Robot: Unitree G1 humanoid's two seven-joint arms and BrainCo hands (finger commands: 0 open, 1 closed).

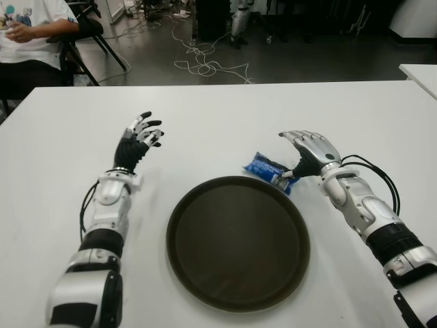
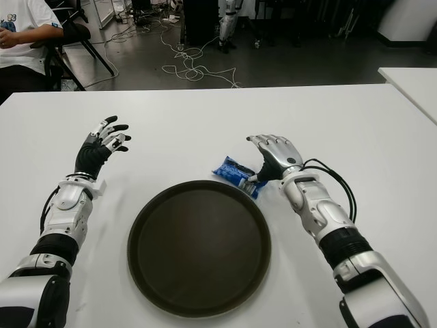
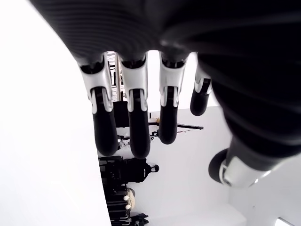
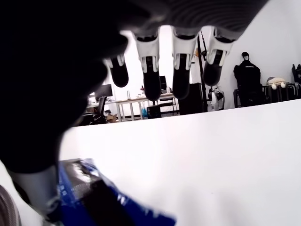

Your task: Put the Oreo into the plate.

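Blue foil Oreo packet (image 1: 268, 169) lay on the white tabletop (image 1: 225, 116) just beyond the round dark plate's (image 1: 237, 301) far rim. The right hand (image 1: 308, 152) hovered over it, fingers spread, thumb touching; a shallow pinch might slip. The left hand (image 1: 141, 139) stood open toward the tabletop's left edge.

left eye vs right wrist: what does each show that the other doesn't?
Only the left eye view shows the left hand, open above the white table left of the plate, the whole round dark plate, and a seated person beyond the table's far left corner.

Only the right wrist view shows the right hand's fingers from below, extended and holding nothing.

Both show the blue Oreo pack lying on the table beside the right hand, with its thumb at the pack.
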